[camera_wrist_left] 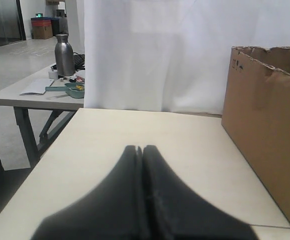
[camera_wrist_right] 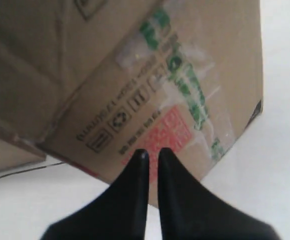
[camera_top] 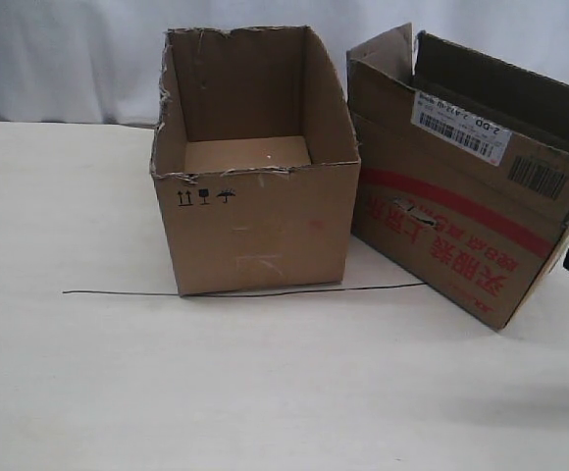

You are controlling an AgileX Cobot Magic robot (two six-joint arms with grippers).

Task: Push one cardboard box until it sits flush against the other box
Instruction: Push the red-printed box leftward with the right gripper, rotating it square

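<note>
Narrower brown cardboard box (camera_top: 461, 216) with open flaps, red band and barcode labels: at the table's right, skewed, its corner just beside the wider plain brown carton (camera_top: 255, 226) with a torn rim, faces not flush. Pale tabletop (camera_top: 69, 373): open room left and in front, crossed by a thin black line (camera_top: 118, 292). Right gripper (camera_wrist_right: 152, 154): fingers nearly together, holding nothing, tips at the box's taped face; left gripper (camera_wrist_left: 141, 148): closed, empty.
</note>
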